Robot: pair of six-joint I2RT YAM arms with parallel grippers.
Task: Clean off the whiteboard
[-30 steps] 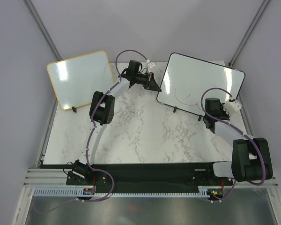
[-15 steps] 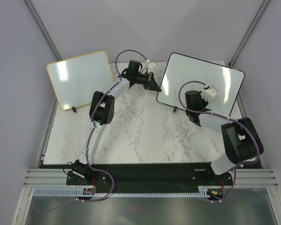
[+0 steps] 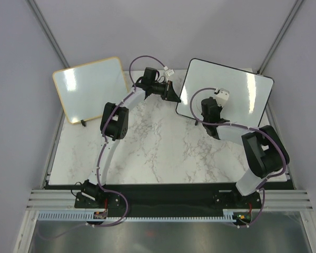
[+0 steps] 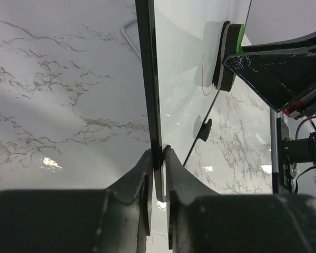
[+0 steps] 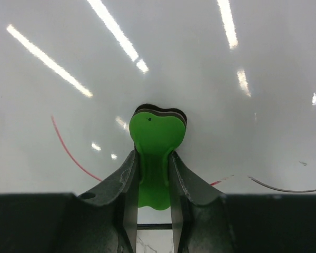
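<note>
- robot lab test cell;
- plain grey walls (image 3: 16, 79), metal corner struts (image 3: 45, 29);
- left arm (image 3: 114, 120), right arm (image 3: 260, 153) bolted to black rail (image 3: 163, 192) by marble-look table (image 3: 158, 153);
- slotted cable duct (image 3: 163, 215)

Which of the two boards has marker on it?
The black-framed whiteboard on the right: red strokes show beside the green eraser. The tan-framed board on the left looks clean.

A tan-framed board (image 3: 90, 87) stands on the marble table (image 3: 147, 153).

one black-framed whiteboard (image 3: 242, 87), one wood-framed whiteboard (image 3: 89, 87), one green eraser (image 5: 157, 134), two arms (image 3: 113, 118) (image 3: 263, 153), one marble table (image 3: 163, 153)
</note>
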